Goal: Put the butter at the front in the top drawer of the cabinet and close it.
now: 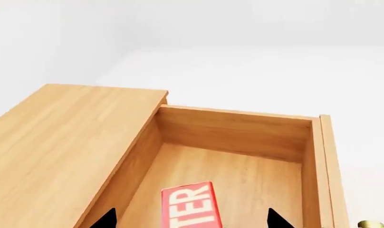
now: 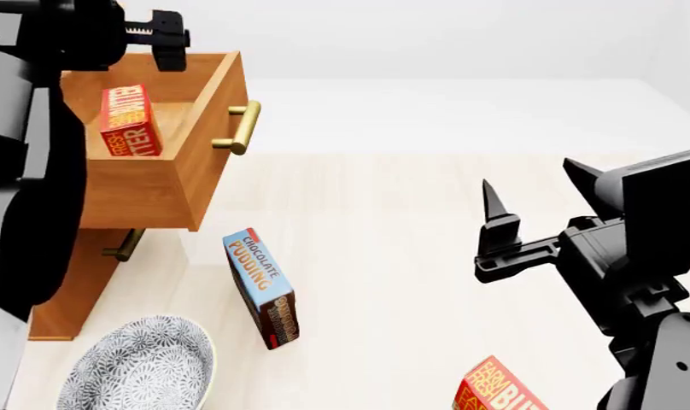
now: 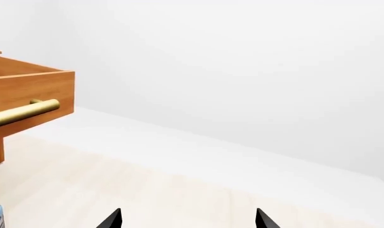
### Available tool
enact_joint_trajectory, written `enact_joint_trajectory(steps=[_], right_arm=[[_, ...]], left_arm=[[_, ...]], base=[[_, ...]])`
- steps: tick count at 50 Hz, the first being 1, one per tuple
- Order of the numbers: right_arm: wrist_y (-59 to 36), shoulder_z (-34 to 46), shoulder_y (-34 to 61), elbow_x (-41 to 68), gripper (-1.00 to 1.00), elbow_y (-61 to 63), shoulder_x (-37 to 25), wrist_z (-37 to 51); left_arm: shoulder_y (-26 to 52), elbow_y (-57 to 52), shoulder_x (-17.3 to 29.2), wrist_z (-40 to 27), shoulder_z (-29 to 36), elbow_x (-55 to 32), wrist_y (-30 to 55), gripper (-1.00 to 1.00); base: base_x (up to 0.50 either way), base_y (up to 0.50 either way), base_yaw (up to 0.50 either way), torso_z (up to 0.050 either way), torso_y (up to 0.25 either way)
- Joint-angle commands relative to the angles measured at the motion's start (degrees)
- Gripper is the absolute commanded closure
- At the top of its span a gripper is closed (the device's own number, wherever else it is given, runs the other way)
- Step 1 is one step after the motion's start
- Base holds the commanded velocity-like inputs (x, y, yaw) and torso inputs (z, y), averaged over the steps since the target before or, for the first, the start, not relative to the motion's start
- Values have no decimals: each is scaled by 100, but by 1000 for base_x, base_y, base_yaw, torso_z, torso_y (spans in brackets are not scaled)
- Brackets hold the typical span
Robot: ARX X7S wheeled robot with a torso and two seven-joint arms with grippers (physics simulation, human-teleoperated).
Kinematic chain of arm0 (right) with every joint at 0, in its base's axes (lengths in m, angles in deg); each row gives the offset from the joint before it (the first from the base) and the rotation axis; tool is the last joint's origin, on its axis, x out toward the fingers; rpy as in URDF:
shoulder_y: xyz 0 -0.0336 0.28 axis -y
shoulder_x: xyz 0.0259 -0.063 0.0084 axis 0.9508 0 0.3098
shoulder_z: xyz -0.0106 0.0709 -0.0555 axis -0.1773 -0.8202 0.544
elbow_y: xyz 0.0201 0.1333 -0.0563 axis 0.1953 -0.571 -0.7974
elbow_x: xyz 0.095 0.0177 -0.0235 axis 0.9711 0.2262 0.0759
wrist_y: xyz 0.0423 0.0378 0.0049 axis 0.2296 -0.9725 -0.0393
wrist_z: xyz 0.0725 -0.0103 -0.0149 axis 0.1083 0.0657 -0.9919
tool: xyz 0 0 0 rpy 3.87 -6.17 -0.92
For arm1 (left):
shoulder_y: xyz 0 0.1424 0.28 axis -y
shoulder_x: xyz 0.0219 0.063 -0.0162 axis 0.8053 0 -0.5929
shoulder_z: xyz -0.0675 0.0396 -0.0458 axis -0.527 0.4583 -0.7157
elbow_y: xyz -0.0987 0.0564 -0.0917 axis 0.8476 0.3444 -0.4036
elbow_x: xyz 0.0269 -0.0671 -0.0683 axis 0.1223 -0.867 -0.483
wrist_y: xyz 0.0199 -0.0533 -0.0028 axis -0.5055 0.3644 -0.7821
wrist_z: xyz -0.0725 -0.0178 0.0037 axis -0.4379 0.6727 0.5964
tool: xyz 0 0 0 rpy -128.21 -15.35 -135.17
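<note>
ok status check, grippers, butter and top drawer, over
Left gripper open above the butter, right gripper open, empty. Butter inside the top drawer. Drawer pulled out, not yet closed. Nothing blocking its front.

Bright, even light; shadows faint, perhaps absent.

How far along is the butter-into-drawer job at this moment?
Done: a red butter carton lies inside the open orange-brown top drawer. In hand: nothing; the left gripper sits open above the carton, and the right gripper is open and empty. Left: push the drawer into the wooden cabinet by its brass handle.
</note>
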Motion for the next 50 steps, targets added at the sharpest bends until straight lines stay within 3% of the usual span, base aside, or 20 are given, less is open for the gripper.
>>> enact_joint_trajectory(steps=[1,15,17,19,27,37,43,50], right_arm=[[53,-38,-28,76,-100,-12,6,41],[130,-112,-138,179,-100,14,27,95],[133,-115,-149,191,-100,22,24,100],[145,-121,-161,204,-100,20,25,111],[166,-133,-195,257,-100,24,37,147],[108,-139,-222,289,-100,98,22,171],[83,-168,-225,315,-100,130,16,179],[89,-204,-234,361,-100,128,12,193]], left_arm=[[187,0,-216,416,391,14,-382,-100],[199,-5,-708,1337,779,-131,-630,-100],[182,-47,-722,1383,1355,-721,-620,-100],[36,-505,-717,1363,1723,-1197,-344,-100],[-1277,-4511,-370,1104,1655,-1858,2169,-100],[-1963,-6517,-443,959,1677,-2497,3587,-100],[-2093,-6726,-56,-843,1937,-5028,3674,-100],[-2331,-6670,57,-1731,2052,-6337,3628,-100]], base=[[0,0,0,0,0],[0,0,0,0,0],[0,0,0,0,0],[0,0,0,0,0],[0,0,0,0,0],[0,0,0,0,0],[0,0,0,0,0],[0,0,0,0,0]])
